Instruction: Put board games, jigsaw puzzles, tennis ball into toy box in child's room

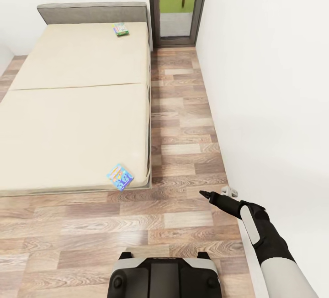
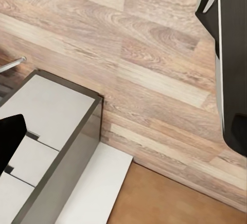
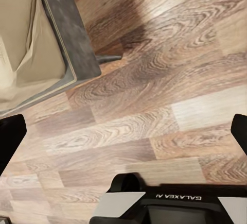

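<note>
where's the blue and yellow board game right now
In the head view, the blue-yellow board game lies flat on the bed, at its near corner beside the wood floor, ahead of the robot and left of its right end effector.

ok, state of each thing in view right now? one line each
blue-yellow board game: flat on the bed's near corner, untouched
white-green board game: flat on the bed's far end by the headboard, untouched
bed: bare cream mattress, holds both games
right gripper: above the floor, empty; open in the right wrist view
left gripper: one fingertip visible, state unclear
glass door: looks closed
</note>
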